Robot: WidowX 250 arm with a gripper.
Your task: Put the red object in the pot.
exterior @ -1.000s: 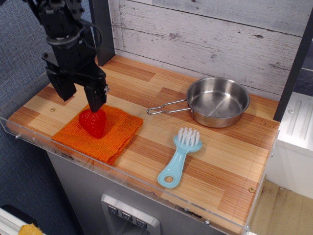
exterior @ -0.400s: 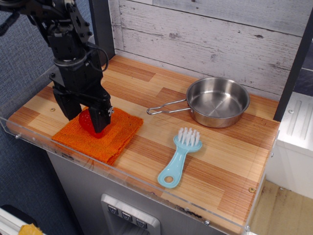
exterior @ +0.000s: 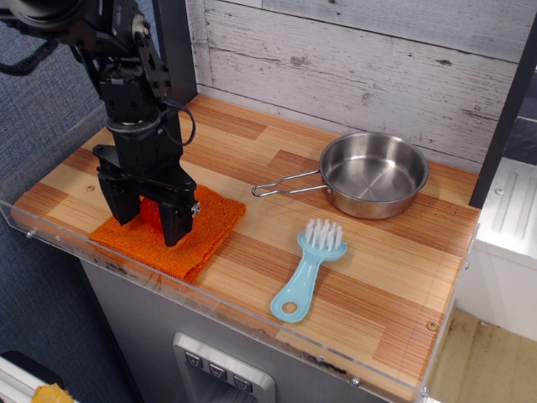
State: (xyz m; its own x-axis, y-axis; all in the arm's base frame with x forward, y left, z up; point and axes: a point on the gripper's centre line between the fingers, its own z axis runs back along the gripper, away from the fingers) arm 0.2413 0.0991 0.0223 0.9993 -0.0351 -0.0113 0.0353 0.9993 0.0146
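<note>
The gripper (exterior: 152, 220) stands low over the cloth (exterior: 205, 225), jaws open on both sides of the strawberry (exterior: 150, 211); the pot (exterior: 373, 175) lies well apart.

A single fixed camera views the wooden counter (exterior: 252, 252) from the front, elevated, angled downward toward the plank wall (exterior: 361, 59), at moderate range.

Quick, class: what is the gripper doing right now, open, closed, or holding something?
Gripper: open, fingers either side of the strawberry on the cloth; not yet clamped or lifted.
</note>
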